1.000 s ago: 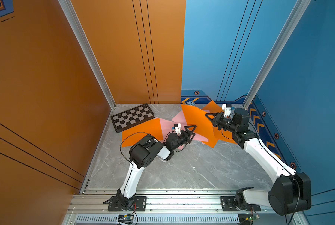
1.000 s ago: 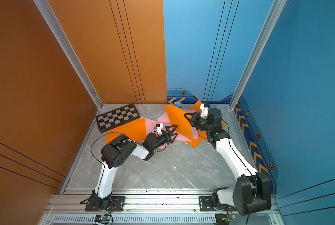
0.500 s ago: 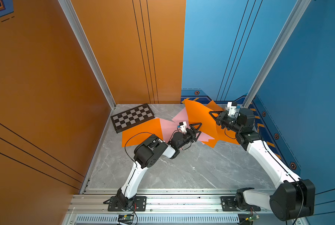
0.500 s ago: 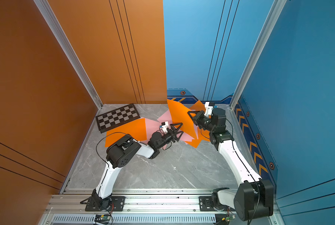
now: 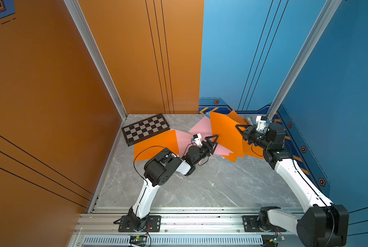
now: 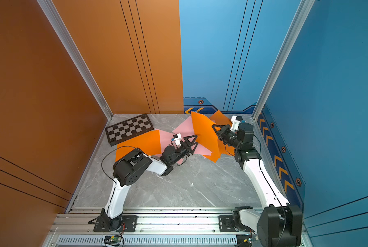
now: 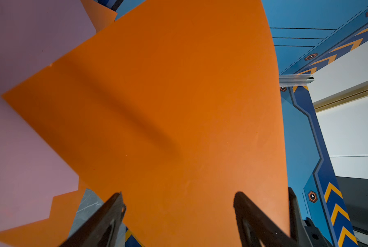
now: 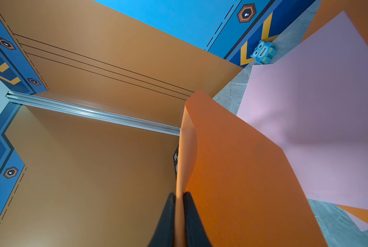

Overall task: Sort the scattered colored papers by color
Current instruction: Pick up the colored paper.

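**Top views.** In both top views a chessboard [image 5: 145, 129] lies in the far left corner of the grey surface [image 5: 200, 181]. A flat orange sheet [image 5: 157, 145] touches the board's near side. Pink sheets [image 5: 202, 126] lie around the middle of the far edge, partly covered by orange ones. A raised orange sheet [image 5: 225, 136] stands tilted off the surface toward the far right corner. The right gripper [image 5: 240, 128] is at this sheet's right edge and the left gripper [image 6: 192, 142] is at its left side, jaws spread.

**Left wrist view.** The left gripper [image 7: 178, 194] has its fingers [image 7: 112, 209] set wide apart, clamping nothing. The raised orange sheet [image 7: 168, 107] fills the space ahead of them and carries a soft crease. A pink sheet [image 7: 29, 42] lies behind it.

**Right wrist view.** The right gripper [image 8: 179, 194] is pinched tight on the edge of the raised orange sheet [image 8: 232, 171], which curls away from the jaws. A pink sheet [image 8: 317, 107] lies flat beyond it. A small blue owl toy [image 8: 263, 52] sits at the far edge against the wall.
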Available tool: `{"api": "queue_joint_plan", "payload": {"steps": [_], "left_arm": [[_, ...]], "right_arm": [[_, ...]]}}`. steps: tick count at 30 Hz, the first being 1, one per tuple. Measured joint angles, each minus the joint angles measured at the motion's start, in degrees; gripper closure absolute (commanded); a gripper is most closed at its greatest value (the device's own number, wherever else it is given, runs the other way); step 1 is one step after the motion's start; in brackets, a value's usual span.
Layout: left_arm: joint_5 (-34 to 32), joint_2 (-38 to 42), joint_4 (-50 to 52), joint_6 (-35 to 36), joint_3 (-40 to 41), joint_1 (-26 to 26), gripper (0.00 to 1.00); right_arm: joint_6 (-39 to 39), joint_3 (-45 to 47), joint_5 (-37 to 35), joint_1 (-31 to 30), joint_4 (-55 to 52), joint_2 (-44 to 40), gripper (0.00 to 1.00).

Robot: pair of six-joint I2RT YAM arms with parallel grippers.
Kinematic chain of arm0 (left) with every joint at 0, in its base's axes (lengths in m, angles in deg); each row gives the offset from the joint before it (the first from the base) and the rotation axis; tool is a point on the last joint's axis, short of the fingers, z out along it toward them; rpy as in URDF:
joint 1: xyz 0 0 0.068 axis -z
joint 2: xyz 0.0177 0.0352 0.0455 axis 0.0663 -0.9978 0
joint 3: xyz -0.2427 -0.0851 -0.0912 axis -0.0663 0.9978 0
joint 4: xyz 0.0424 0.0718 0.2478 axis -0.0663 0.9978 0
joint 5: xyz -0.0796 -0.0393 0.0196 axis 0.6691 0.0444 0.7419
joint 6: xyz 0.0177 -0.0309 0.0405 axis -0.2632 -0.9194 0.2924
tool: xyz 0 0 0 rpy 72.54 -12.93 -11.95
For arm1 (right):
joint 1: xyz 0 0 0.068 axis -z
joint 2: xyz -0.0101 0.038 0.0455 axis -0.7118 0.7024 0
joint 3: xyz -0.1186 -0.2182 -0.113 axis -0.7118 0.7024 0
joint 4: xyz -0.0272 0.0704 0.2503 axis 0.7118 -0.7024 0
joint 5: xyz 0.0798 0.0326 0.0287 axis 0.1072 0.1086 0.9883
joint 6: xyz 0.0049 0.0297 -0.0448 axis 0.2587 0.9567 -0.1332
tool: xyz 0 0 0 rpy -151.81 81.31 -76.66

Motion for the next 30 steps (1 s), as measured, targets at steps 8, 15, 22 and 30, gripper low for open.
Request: {"api": "queue_joint_plan", "payload": {"steps": [8,15,22,30], "left_arm": [[-0.04,-0.04,0.09,-2.95,2.78,3.28,0.02],[-0.07,-1.95,0.04,-4.35,-2.75,5.99,0.02],[-1.84,-4.39,-0.02,-5.68,-6.1,5.99,0.02],[-4.57,-7.65,0.07,-8.07,-11.39,6.8,0.02]], "right_arm": [[0.28,0.0,-0.46,0.7,0.2,-0.11,0.92],[1.53,-0.33,-1.57,0.9,0.94,-0.13,0.89],[1.73,-0.46,-2.67,0.9,1.31,-0.13,0.94],[3.1,-0.46,-4.55,1.07,4.13,-0.2,0.98]]}}
